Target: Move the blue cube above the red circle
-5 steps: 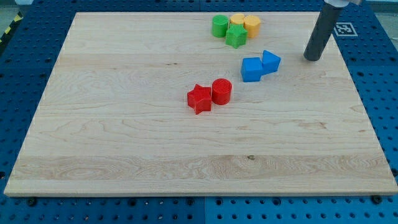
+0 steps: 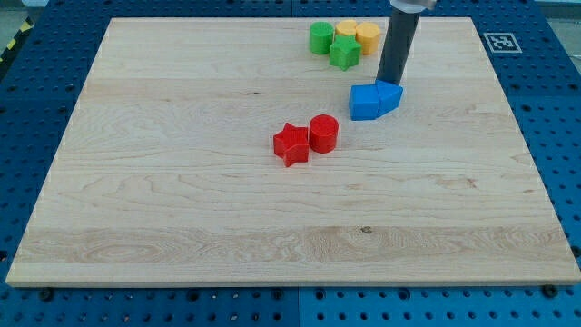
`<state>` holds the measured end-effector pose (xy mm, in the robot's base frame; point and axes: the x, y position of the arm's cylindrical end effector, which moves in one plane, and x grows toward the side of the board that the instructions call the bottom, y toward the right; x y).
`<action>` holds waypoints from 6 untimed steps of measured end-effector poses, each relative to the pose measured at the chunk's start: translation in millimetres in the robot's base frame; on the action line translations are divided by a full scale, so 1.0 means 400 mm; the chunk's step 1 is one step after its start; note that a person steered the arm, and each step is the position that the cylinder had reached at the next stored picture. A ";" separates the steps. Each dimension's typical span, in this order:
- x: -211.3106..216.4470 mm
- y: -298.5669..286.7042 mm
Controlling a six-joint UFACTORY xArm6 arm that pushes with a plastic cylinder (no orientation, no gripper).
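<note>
My tip (image 2: 391, 82) sits right at the top edge of the blue triangle (image 2: 365, 102), with the blue cube touching it on the view's left. The red circle (image 2: 324, 133) lies below-left, against a red star (image 2: 291, 143). There is no gripper, only the rod. Green and yellow blocks (image 2: 344, 40) cluster near the table's (image 2: 182, 209) top edge.

The blue cube (image 2: 366, 102) sits flat on the desk, right of centre in the upper half, touching a second blue block on its right. The red circle (image 2: 324, 133), a short upright cylinder, stands lower-left of it, apart.
</note>
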<state>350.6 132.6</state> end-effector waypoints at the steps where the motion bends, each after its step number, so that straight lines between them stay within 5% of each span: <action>1: 0.025 0.000; 6: 0.125 -0.240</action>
